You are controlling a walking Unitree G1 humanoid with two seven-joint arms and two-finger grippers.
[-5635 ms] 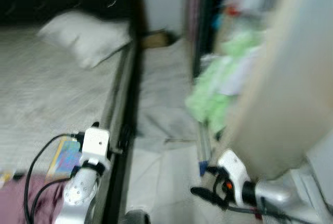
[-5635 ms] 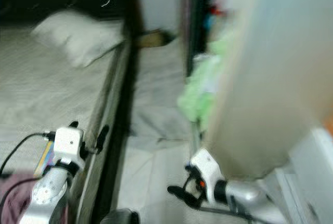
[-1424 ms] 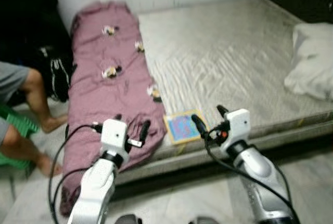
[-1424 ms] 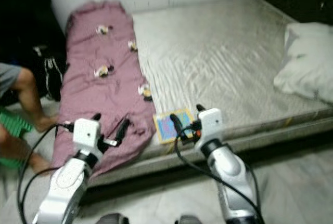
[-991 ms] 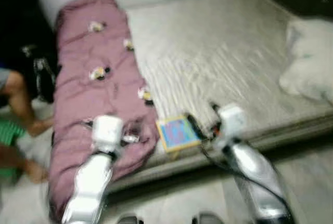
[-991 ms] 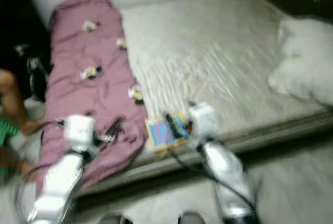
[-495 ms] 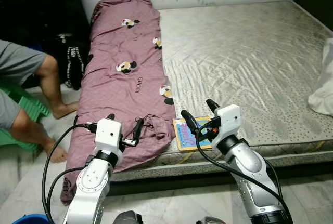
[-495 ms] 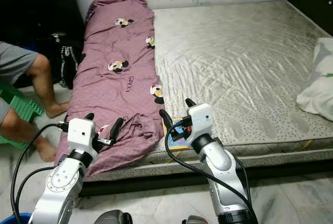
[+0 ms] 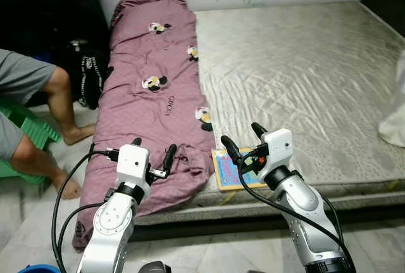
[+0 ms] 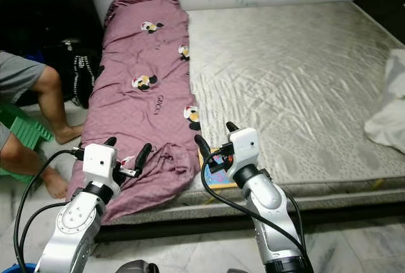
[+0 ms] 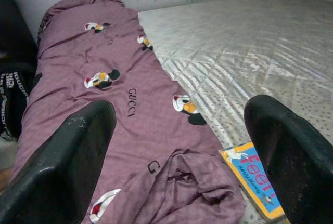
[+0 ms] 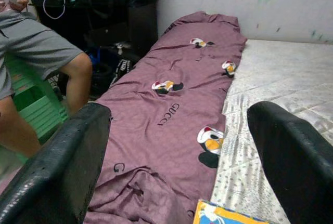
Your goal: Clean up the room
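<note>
A bed (image 9: 304, 64) with a bare, pale quilted mattress carries 3 things. A long mauve blanket (image 9: 155, 105) printed with small cartoon figures lies along the mattress edge at 9 o'clock, running from the wall at 12 o'clock down to the front edge at 6 o'clock, where its bunched end hangs over the side. Just beside that end, at about 6 o'clock, a thin blue and yellow book (image 9: 231, 166) lies flat at the mattress's front edge. A white pillow (image 10: 391, 105) rests at 3 o'clock. The bed stands on a pale tiled floor (image 9: 209, 254).
</note>
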